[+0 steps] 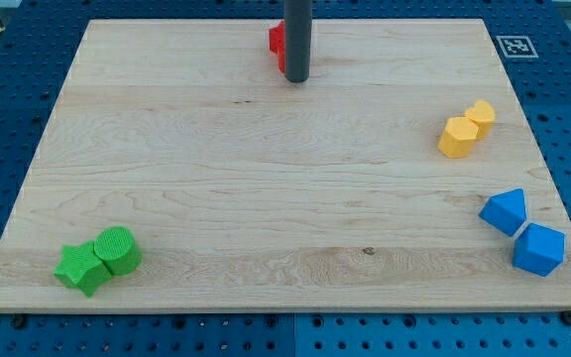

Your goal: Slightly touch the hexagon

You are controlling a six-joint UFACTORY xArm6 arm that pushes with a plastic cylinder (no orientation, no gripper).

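Observation:
The yellow hexagon (456, 138) lies near the board's right edge, touching a second, smaller yellow block (481, 115) at its upper right. My tip (296, 80) rests on the board at the view's top centre, far to the left of the hexagon and apart from it. A red block (277, 44) sits just behind and left of the rod, partly hidden by it; its shape cannot be made out.
A blue triangle-like block (505, 210) and a blue cube (539, 248) lie at the lower right near the board's edge. A green star (80, 269) and a green cylinder (118, 248) touch each other at the lower left. The wooden board (266, 178) lies on a blue perforated table.

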